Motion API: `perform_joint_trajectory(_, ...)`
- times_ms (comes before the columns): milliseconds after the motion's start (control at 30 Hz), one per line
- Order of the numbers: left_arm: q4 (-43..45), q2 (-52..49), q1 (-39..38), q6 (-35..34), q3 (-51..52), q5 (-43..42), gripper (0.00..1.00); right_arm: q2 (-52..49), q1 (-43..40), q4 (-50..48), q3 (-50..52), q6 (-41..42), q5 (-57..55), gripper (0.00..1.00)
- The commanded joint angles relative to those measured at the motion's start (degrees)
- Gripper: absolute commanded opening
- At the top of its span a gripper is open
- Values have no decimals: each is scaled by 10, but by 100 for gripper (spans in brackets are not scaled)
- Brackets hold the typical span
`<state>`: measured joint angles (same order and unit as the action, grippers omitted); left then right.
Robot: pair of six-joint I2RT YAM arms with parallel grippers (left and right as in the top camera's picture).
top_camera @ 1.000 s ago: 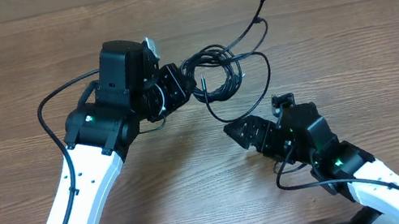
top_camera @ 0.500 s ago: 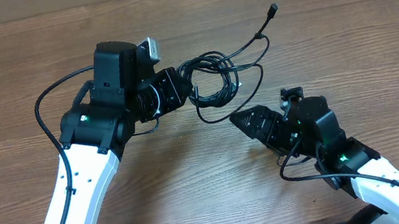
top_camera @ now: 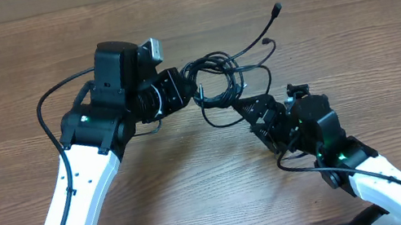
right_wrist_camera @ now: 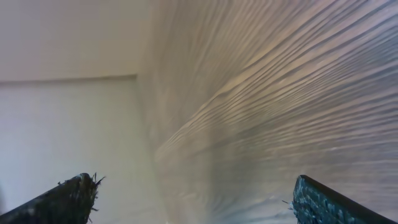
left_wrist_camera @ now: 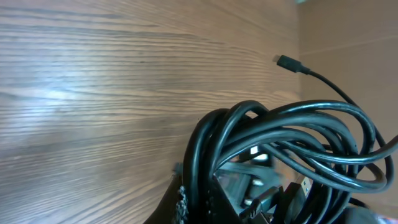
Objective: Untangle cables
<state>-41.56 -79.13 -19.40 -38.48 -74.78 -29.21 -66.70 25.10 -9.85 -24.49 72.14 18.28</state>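
The two thin black cables hang bunched in one looped knot above the wooden surface, with one plug end free. The left tool appears clenched on the bundle. The right tool is spread and empty beside the loop. Separation has not begun.

Two arms lean in toward each other, grippers close together.
The left arm bends at the elbow, with the left gripper clamped on the cables. The right arm angles up and inward, and the right gripper has its fingers spread wide.
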Motion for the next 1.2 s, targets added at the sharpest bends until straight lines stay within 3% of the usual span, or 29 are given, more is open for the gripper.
perform_joint_trajectory(0,20,14,3,-18,-13,-39,4,-28,-4,6,-11,-87,-38,100)
perform_joint_trajectory(133,33,14,8,-14,-13,-34,4,-34,-5,71,-11,-151,-76,100)
perform_joint_trajectory(333,17,14,19,68,-13,-13,4,-18,-11,149,-12,-180,-122,100)
perform_joint_trajectory(500,-17,14,18,138,-13,93,4,40,-21,202,-43,-263,-74,100)
perform_joint_trajectory(700,-78,14,18,164,-13,250,4,139,-20,363,-109,-386,-30,100)
perform_joint_trajectory(800,-93,14,18,205,-13,273,4,190,-20,427,-146,-458,12,100)
perform_joint_trajectory(967,-105,14,17,283,-13,254,4,253,-19,408,-169,-546,77,100)
perform_joint_trajectory(1167,-116,14,17,374,-13,178,4,248,-19,320,-169,-560,84,100)
